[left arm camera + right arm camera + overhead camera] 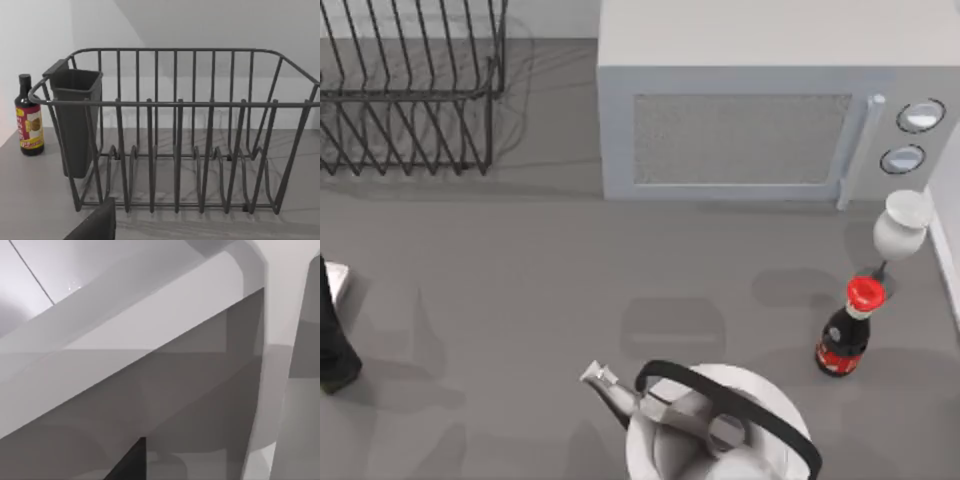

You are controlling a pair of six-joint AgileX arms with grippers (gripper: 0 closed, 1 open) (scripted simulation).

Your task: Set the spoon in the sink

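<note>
The spoon and the sink are out of view. My left arm [334, 335] stands dark at the table's left edge, in front of the wire dish rack [410, 90]. A dark part of my left gripper [94, 226] shows low in the left wrist view, which faces the rack [175, 130] from close by. A dark sliver of my right gripper [131, 462] shows in the right wrist view, close against pale grey slabs.
A grey microwave [760, 110] fills the back right. A white wine glass [902, 225] and a red-capped dark bottle [848, 330] stand at the right. A white kettle [710, 425] sits front centre. The rack holds a dark cutlery cup [75, 120], with a sauce bottle [28, 117] beside it.
</note>
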